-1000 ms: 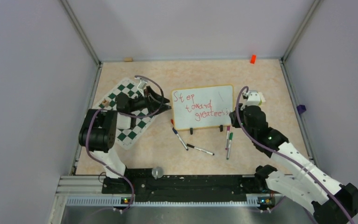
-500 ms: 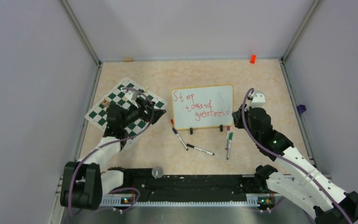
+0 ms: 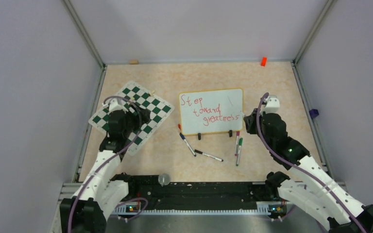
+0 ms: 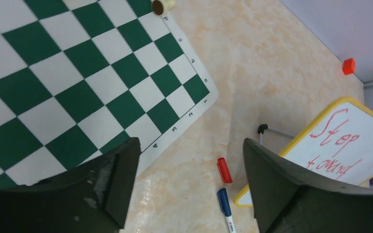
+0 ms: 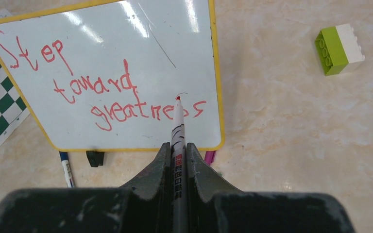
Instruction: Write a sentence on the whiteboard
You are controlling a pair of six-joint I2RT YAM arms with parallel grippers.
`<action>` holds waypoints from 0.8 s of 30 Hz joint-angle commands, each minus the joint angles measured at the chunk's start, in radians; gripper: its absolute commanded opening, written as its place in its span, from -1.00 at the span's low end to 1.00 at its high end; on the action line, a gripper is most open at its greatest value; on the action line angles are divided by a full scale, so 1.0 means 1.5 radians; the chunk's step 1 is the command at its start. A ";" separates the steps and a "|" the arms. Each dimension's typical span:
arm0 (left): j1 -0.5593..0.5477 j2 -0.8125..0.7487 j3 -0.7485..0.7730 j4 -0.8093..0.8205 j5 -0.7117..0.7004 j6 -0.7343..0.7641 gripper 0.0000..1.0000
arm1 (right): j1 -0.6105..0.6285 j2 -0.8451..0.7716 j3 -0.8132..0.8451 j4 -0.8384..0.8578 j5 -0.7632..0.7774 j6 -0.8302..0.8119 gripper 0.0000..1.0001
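My R pincer (image 5: 177, 149) pinching red marker (image 5: 178, 127), tip at last line of sentence (image 5: 97, 87) on whiteboard (image 5: 175, 34), mid-table. L pincer (image 4: 189, 158) spread wide over chess mat (image 4: 77, 73) edge.

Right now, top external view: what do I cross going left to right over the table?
chessboard mat → whiteboard → orange block at the back wall → purple object on the right rail. Markers and both tools are left out because they overlap.
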 commanded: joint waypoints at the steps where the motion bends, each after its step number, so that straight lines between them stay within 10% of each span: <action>1: 0.003 0.049 0.116 -0.182 -0.069 -0.071 0.54 | -0.006 -0.005 0.040 0.008 0.010 -0.002 -1.00; 8: -0.011 0.307 0.257 -0.359 0.091 -0.225 0.28 | -0.006 0.015 0.047 0.006 -0.003 -0.002 -1.00; 24: -0.157 0.668 0.641 -0.652 0.003 -0.280 0.30 | -0.006 0.022 0.047 0.023 -0.016 0.000 -1.00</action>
